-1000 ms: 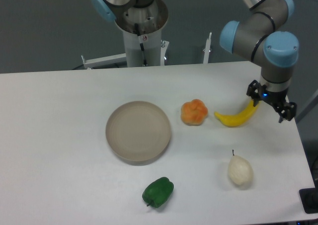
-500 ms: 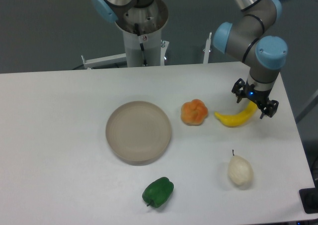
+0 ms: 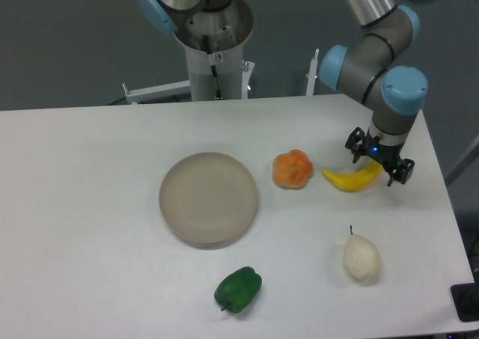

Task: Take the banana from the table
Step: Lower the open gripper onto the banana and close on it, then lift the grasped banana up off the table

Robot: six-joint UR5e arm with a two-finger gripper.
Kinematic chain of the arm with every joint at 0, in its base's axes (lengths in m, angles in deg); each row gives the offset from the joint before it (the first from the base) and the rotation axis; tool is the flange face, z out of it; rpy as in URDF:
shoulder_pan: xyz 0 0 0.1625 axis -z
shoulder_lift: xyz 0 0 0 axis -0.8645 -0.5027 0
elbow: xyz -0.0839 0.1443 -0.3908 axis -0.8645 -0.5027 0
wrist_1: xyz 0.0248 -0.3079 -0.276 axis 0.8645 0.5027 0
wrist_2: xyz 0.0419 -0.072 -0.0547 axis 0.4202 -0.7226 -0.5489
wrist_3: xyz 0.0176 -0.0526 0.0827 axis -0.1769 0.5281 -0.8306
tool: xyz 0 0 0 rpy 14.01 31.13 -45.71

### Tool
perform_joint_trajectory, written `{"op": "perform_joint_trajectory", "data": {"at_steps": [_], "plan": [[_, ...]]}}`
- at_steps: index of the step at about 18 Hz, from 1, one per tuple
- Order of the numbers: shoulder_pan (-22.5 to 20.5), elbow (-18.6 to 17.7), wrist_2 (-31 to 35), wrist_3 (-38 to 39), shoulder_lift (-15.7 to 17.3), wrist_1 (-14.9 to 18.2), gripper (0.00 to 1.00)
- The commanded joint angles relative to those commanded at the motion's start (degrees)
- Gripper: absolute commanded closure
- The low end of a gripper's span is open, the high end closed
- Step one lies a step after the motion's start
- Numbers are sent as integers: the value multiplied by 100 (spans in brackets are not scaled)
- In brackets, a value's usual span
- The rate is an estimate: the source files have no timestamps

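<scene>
The white table [image 3: 90,204] carries five things, and the round beige plate [image 3: 209,197] serves as the landmark here. It sits a little left of the table's middle, lying flat with nothing on it. Below the plate and slightly to its right, near the front edge, rests a green bell pepper [image 3: 238,289], well apart from the plate's rim. To the right of the plate, just beside its upper right rim but not touching, sits a lumpy orange fruit [image 3: 292,168]. Further right of the plate, beyond the orange fruit, lies the banana [image 3: 352,179], flat on the table with its curve bowed downward; its left tip points toward the orange fruit with a small gap between them, and its right end rises toward the arm. Far to the lower right of the plate stands a pale pear [image 3: 361,257] with a thin dark stem pointing up, well apart from the banana.

The end effector [image 3: 379,162] hangs over the banana's right end, farthest from the plate, with its two dark fingers spread wide, one to each side of that end. Whether either finger touches the banana cannot be told. The grey arm with blue joint caps [image 3: 403,88] rises above it toward the upper right.
</scene>
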Motion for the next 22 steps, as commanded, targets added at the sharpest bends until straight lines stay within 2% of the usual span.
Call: {"op": "perform_joint_trajectory", "data": {"at_steps": [8, 9, 11, 12, 13, 15, 20, 22], "plan": [[-9, -132, 0, 0, 0, 0, 1], [-17, -123, 0, -9, 0, 9, 11], [-26, -105, 0, -17, 9, 9, 45], [-44, -88, 9, -35, 17, 9, 59], [-53, -79, 9, -53, 18, 9, 68], [-53, -79, 9, -44, 18, 9, 72], [-88, 17, 26, -88, 61, 18, 72], [-70, 236, 79, -88, 140, 87, 72]]}}
